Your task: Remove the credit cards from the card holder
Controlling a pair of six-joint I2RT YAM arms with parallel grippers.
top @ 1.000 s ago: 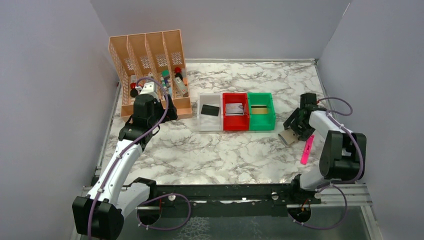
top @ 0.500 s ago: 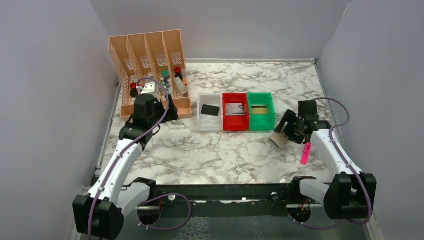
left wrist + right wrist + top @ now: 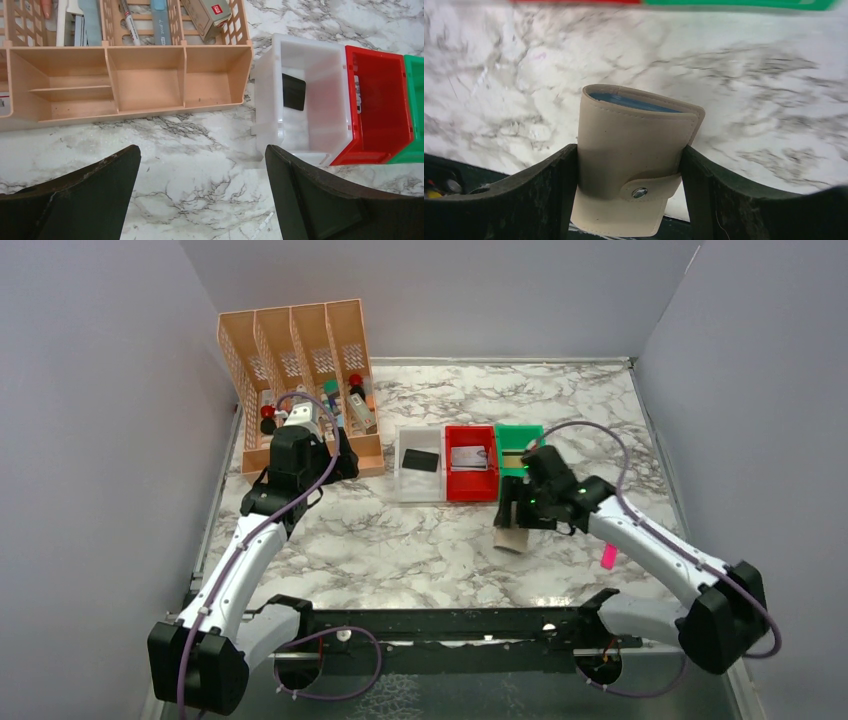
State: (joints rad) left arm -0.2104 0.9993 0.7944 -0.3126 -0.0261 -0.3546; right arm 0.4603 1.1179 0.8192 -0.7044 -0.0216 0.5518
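My right gripper (image 3: pixel 518 510) is shut on the card holder (image 3: pixel 512 530), a tan folded wallet with its snap strap fastened, held above the marble just in front of the green bin (image 3: pixel 520 430). In the right wrist view the card holder (image 3: pixel 634 165) fills the gap between the fingers of the right gripper (image 3: pixel 628 150), with a blue-grey edge showing at its top. A black card (image 3: pixel 421 460) lies in the white bin (image 3: pixel 420 488), a silver-grey card (image 3: pixel 470 457) in the red bin (image 3: pixel 470 490), and a gold-striped card (image 3: pixel 515 458) in the green one. My left gripper (image 3: pixel 338 462) (image 3: pixel 201 150) hangs open and empty.
The orange slotted organizer (image 3: pixel 300 360) with pens and small items stands at the back left, right beside my left gripper. A pink marker (image 3: pixel 607 556) lies on the marble at the right. Grey walls close in the table on three sides.
My right arm has swung left from the right side of the table, carrying the card holder to a spot in front of the green bin. The left arm has not moved.
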